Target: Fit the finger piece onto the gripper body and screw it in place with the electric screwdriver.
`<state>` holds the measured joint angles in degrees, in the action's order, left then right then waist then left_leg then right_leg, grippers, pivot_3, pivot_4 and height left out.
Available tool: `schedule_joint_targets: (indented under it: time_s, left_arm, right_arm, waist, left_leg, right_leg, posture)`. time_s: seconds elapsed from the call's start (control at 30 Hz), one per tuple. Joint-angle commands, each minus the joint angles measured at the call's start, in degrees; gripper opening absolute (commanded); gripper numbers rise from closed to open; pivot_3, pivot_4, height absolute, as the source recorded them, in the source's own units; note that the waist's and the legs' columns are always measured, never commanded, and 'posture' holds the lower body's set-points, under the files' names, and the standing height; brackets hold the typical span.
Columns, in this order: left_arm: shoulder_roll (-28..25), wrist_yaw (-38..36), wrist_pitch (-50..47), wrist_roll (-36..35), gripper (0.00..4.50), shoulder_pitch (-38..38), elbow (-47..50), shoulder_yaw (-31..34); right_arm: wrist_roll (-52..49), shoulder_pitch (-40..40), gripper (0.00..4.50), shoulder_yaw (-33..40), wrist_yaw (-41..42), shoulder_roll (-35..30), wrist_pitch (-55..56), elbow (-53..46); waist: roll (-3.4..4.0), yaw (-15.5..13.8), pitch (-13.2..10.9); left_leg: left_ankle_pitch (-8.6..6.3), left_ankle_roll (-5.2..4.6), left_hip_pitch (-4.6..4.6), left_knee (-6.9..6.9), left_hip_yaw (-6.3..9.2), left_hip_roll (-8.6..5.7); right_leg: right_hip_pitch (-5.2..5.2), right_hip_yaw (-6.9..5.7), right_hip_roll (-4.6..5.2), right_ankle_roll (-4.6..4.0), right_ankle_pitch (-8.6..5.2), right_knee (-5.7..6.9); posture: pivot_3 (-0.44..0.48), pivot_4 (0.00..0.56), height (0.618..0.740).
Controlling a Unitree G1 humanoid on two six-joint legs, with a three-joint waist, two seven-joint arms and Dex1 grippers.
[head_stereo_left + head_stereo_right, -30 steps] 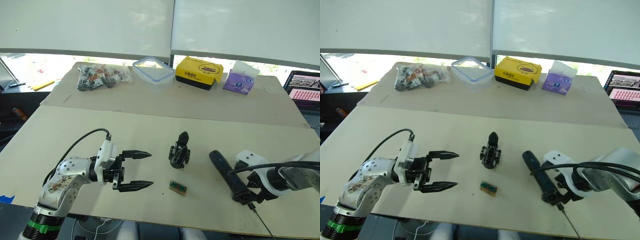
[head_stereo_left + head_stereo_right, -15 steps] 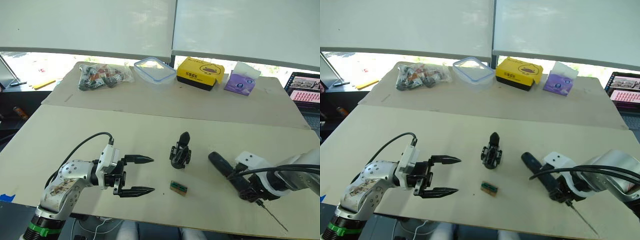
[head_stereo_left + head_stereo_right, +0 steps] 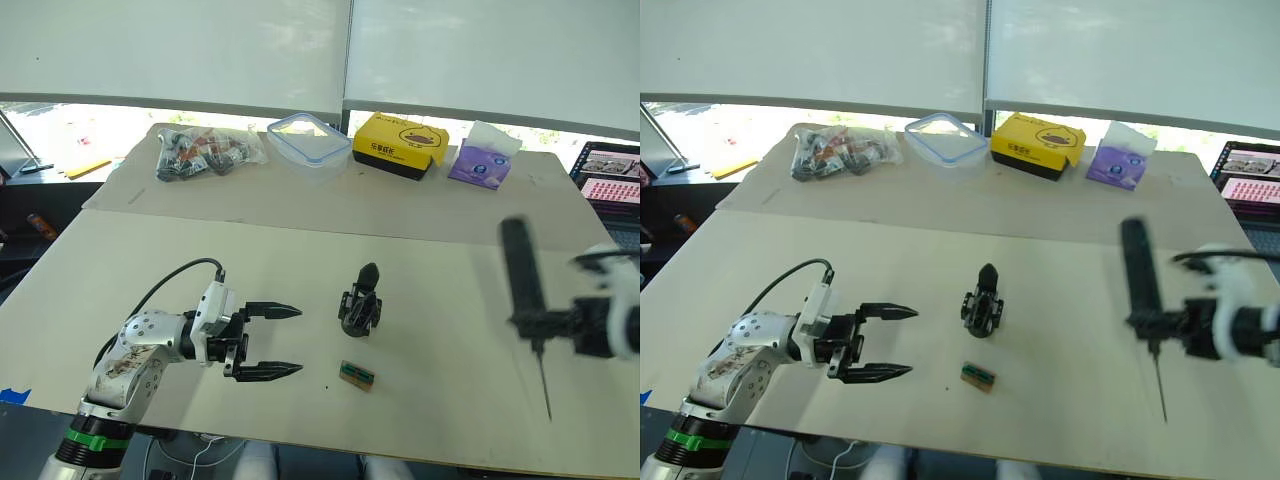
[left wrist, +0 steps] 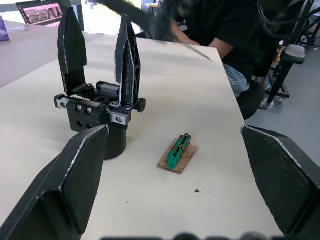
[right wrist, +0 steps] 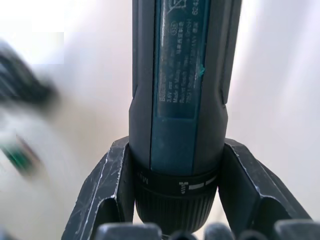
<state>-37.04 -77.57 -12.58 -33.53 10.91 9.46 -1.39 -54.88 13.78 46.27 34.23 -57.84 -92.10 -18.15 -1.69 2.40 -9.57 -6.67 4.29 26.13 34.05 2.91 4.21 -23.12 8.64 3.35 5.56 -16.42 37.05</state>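
The gripper body [image 3: 358, 316] stands mid-table, and the wrist view shows it as a ribbed black block [image 4: 97, 112]. A pointed black finger piece [image 4: 125, 60] stands upright on it, beside a second blade. My left gripper [image 3: 299, 340] is held above the table to its left, open and empty, with its tips pointing at the body. My right gripper [image 5: 176, 150] is shut on the electric screwdriver [image 3: 520, 270], gripping just above the collar [image 5: 175, 190]. The tool hangs upright above the table's right side. Its thin bit [image 3: 543, 385] points down.
A small green-and-brown block [image 3: 357, 375] lies just in front of the gripper body. On the far table are a bag of parts [image 3: 200, 152], a clear container [image 3: 308, 138], a yellow box [image 3: 400, 145] and a purple tissue pack [image 3: 483, 160]. A seated person [image 4: 225, 30] shows in the left wrist view.
My right gripper has lifted the electric screwdriver off the table, up and to the right, and turned it upright with the bit down. The left gripper has stayed nearly where it was.
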Motion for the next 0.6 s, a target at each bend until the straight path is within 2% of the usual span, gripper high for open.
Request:
schedule_joint_targets:
  time_s: [0.03,0.13,0.2,0.27,0.37,0.5,0.6]
  left_arm:
    - [-0.6,-1.7,1.4,0.3,4.50,1.1,-2.0,0.6]
    - [-0.4,-2.2,2.2,1.0,4.50,2.2,-4.0,0.9]
    - [-0.6,-2.7,2.8,1.3,4.50,2.4,-4.7,1.1]
    - [-0.9,-3.2,3.2,1.6,4.50,2.0,-5.2,1.1]
    - [-1.5,-3.8,4.9,3.2,4.50,1.1,-6.4,1.0]
    - [-2.0,-6.5,10.0,5.6,4.50,-0.3,-9.7,0.7]
    - [-2.1,-8.0,13.6,7.3,4.50,-1.3,-11.8,0.0]
  right_arm:
    - [-8.5,3.9,1.91,11.4,0.3,6.3,5.9,-9.5]
    - [-13.8,4.7,1.91,12.1,-2.3,11.3,11.1,-15.4]
    - [-13.2,2.5,1.91,9.5,-2.9,13.3,15.9,-20.3]
    - [-10.3,-0.5,1.91,5.4,-1.0,15.7,23.4,-26.3]
    - [-4.5,-3.2,1.91,-1.1,1.2,23.9,38.0,-33.2]
    - [1.9,-11.7,1.91,-9.0,8.7,29.0,50.6,-36.3]
    - [6.3,-17.1,1.91,-15.4,15.0,29.7,58.9,-36.5]
  waist:
    - [0.01,0.3,0.0]
    - [0.09,0.6,0.0]
    - [0.09,0.5,0.0]
    - [0.09,0.3,0.0]
    - [0.13,0.4,0.0]
    - [0.21,0.1,0.0]
    - [0.16,0.1,0.1]
  left_leg:
    - [0.00,0.00,-0.01,0.00,0.01,0.00]
    - [0.01,-0.02,-0.04,0.00,0.02,0.00]
    - [0.03,-0.04,-0.03,0.00,0.03,0.00]
    - [0.04,-0.03,-0.02,0.00,0.01,0.00]
    - [0.04,-0.03,-0.01,-0.05,0.05,0.01]
    - [0.06,0.00,-0.01,-0.07,0.04,0.01]
    - [0.06,0.01,0.01,-0.07,0.05,0.01]
  right_leg:
    - [-0.01,0.00,-0.01,0.00,0.00,0.01]
    - [0.00,0.01,-0.02,0.02,0.00,0.06]
    - [0.04,0.01,-0.02,0.02,0.00,0.04]
    - [0.05,0.01,0.00,0.01,0.00,0.01]
    - [-0.01,-0.02,-0.03,0.01,0.00,0.04]
    - [0.01,-0.02,-0.02,0.01,0.00,0.04]
    - [0.04,-0.06,0.00,-0.10,-0.01,0.02]
  posture:
    - [0.000,0.150,0.740]
    - [0.000,0.150,0.740]
    - [0.000,0.150,0.740]
    - [0.000,0.150,0.740]
    - [0.000,0.150,0.740]
    - [0.000,0.150,0.740]
    - [0.000,0.150,0.740]
